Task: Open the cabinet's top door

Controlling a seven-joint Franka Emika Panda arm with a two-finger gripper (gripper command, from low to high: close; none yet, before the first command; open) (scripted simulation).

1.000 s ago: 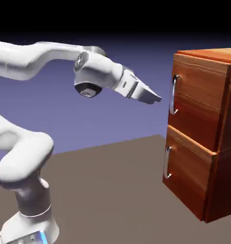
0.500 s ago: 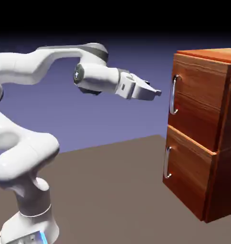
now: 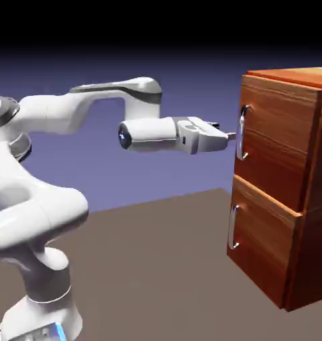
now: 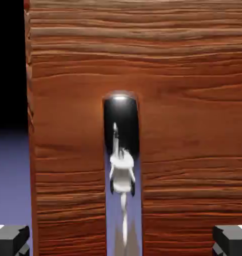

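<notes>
The gripper (image 3: 223, 130) has been brought nearer to the upper handle (image 3: 241, 136) over the last second; its downward slant has been taken out, so that the hand is now levelled and pointed at the handle's bar. The elbow of the arm (image 3: 145, 86) has been carried towards the handle as well; the top door (image 3: 282, 133), on which the handle is mounted, has not been moved and is seen closed, in the upper part of the cabinet (image 3: 319, 220); the lower door (image 3: 263, 236), below the handle, is likewise shut.

The claw is held wide open with nothing gripped; in the hand view the fingertips (image 4: 12, 240) are spread to either side of the handle, which is lined up about midway between them; no contact is shown.

By this change the approach seems nearly finished, though the opening itself is not begun; a short straight advance around the handle is probably called for, then closing and a pull; if the advance were stopped short, the bar might be only weakly caught or slip free.
</notes>
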